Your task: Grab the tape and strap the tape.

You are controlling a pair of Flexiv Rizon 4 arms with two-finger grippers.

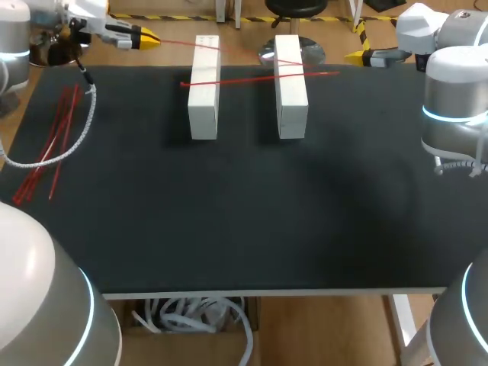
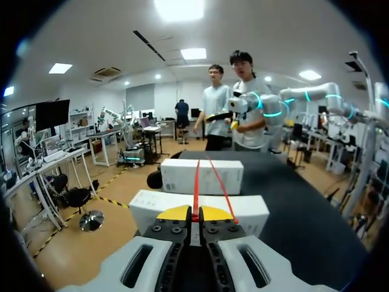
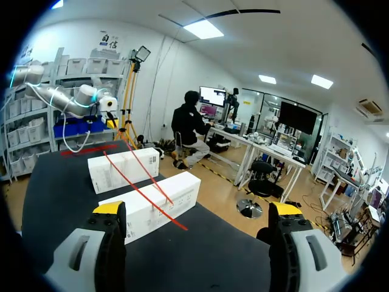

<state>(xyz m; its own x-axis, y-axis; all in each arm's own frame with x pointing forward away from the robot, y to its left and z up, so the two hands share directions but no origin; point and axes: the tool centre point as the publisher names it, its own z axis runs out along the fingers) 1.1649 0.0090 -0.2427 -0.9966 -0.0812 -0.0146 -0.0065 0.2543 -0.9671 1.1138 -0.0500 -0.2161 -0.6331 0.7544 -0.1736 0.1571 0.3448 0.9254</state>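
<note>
The red tape (image 2: 196,182) is pinched between the pressed-together jaws of the left gripper (image 2: 194,214) and apparently crosses both white blocks (image 1: 204,91). The right gripper (image 3: 197,211) is held wide apart, with nothing touched.

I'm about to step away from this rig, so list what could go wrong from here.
1. The left gripper is shut on one end of the red strap, which only lies across the two white blocks; a pull could drag it off them.
2. The strap's other end lies on the right-hand white block, apart from the open right gripper; a grab there may miss.
</note>
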